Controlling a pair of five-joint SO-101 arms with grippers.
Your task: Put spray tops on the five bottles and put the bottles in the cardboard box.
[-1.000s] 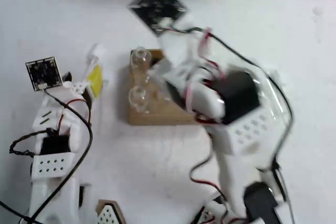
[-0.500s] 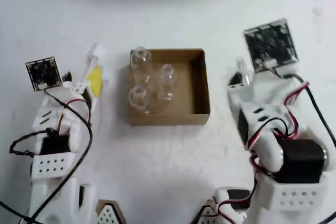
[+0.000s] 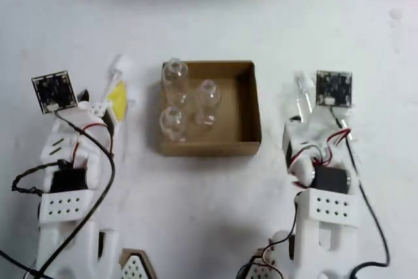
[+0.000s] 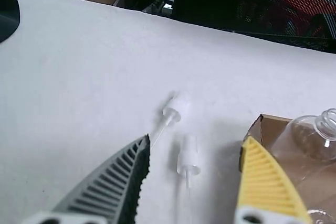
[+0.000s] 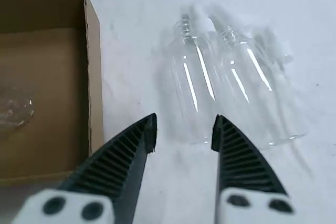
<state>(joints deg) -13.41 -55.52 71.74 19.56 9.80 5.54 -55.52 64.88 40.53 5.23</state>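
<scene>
The cardboard box [image 3: 248, 106] sits mid-table with three clear bottles standing in it: one [image 3: 174, 73] at the back left, one [image 3: 207, 96] in the middle and one [image 3: 171, 123] at the front left. Left of the box, my left gripper [image 4: 197, 141] is open just above the table, with two loose spray tops [image 4: 171, 113] [image 4: 188, 157] lying ahead of its fingers. Right of the box, my right gripper [image 5: 185, 121] is open and holds nothing. Two more clear bottles [image 5: 191, 93] [image 5: 247, 87] lie side by side just beyond its fingertips.
The box's near corner [image 4: 265, 124] and an open-necked bottle [image 4: 315, 137] stand beside the left gripper's yellow finger [image 4: 265, 182]. The box's side wall [image 5: 92, 82] runs close alongside the right gripper. White table stretches behind the box.
The right arm swung from over the box to the table's right side, then drew back and lowered. A third bottle now stands in the box. The left arm kept still.
</scene>
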